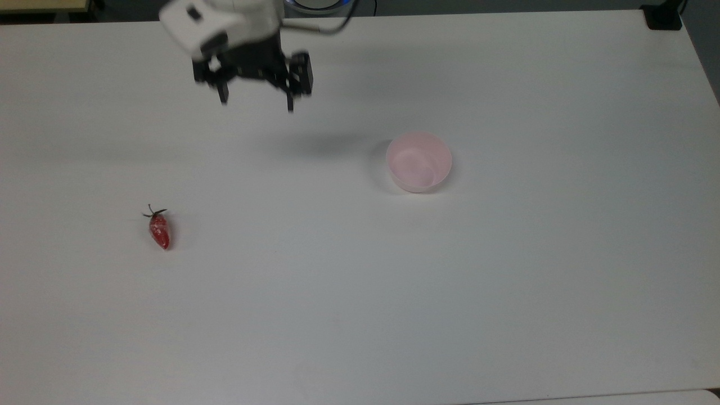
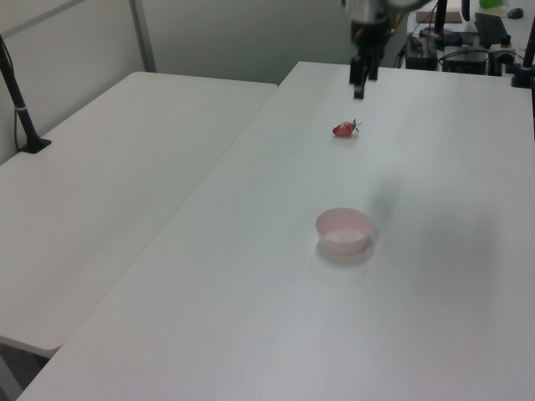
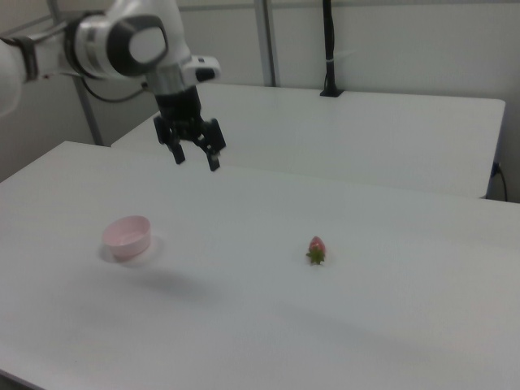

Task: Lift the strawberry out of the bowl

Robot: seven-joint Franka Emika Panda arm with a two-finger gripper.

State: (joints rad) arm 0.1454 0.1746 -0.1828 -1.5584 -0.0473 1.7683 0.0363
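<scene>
On the white surface, view by view:

Top view, surface: the surface point(image 1: 506, 292) carries two things, well apart from each other.
Top view, strawberry: the strawberry point(image 1: 159, 231) lies on its side toward the top view's left, stem cap pointing to the far edge, red tip toward the near edge. It touches nothing else.
Top view, bowl: the bowl point(image 1: 419, 161) stands upright right of centre, with nothing inside it.
Top view, pincer: the pincer point(image 1: 256, 104) hangs in the air near the far edge, fingers spread apart and holding nothing. Its shadow falls on the surface between it and the bowl.

Left view, strawberry: the strawberry point(image 2: 343, 129) rests on the surface beyond the bowl point(image 2: 343, 230), clearly outside it.
Left view, pincer: the pincer point(image 2: 360, 90) is raised above and beyond the strawberry, with no contact.

Right view, strawberry: the strawberry point(image 3: 315, 248) lies toward the right view's right, stem cap toward the camera.
Right view, bowl: the bowl point(image 3: 127, 236) sits toward the right view's left, well apart from the strawberry.
Right view, pincer: the pincer point(image 3: 196, 159) hangs high, fingers wide apart, free of any load.

Progress, done: judged from the layout, the strawberry is out of the bowl.
Progress, left: the strawberry is not in the pincer's grasp. If holding it is required, a descent over it and a closing of the fingers remain; otherwise little is left.
</scene>
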